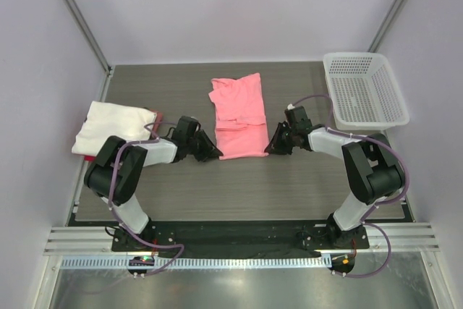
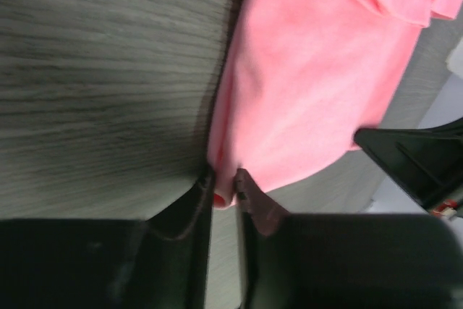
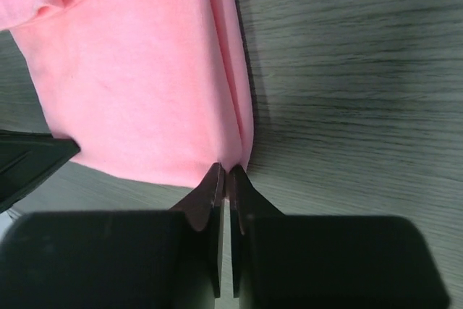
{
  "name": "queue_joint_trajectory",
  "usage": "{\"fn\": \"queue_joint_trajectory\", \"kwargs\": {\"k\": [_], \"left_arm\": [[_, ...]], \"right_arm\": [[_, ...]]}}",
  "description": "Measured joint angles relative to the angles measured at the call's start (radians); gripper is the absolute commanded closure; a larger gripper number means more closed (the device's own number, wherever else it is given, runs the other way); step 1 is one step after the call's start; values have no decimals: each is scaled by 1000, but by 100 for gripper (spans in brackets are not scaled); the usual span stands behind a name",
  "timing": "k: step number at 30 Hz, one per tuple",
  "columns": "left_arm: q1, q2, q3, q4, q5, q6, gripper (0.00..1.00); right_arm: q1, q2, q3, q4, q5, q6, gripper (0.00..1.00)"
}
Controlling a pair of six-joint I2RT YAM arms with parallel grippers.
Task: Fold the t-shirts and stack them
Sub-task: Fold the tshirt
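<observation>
Both pincers, left and right, pinched the salmon-pink t-shirt's near corners on the grey wood-grain table, pale walls around.

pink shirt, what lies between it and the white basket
Bare grey table between the pink shirt and white basket, plus the right gripper and its cable nearer the front; top view.

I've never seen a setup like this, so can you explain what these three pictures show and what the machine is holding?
Two robot arms are bolted at a table's near edge. One picture looks down from above; the other two come from a camera on each wrist. A pink t-shirt lies mid-table, a white t-shirt at left over something red, and a basket at far right. The left tool and right tool each pinch a near corner of the pink t-shirt.
</observation>
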Motion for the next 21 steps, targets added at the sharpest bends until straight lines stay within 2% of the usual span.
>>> {"fn": "queue_joint_trajectory", "kwargs": {"k": [1,3,11,14,21], "left_arm": [[0,3,-5,10,1,-7,90],[0,4,-25,34,-4,-15,100],[0,-32,-66,54,1,-21,100],[0,-85,-53,-21,1,-12,100],[0,-263,83,-194,2,33,100]], "right_arm": [[0,0,0,0,-2,0,99],[0,0,0,0,-6,1,99],[0,-37,-14,-18,-25,2,99],[0,-87,-4,-58,-41,1,99],[0,-206,121,-153,-51,-2,99]]}}
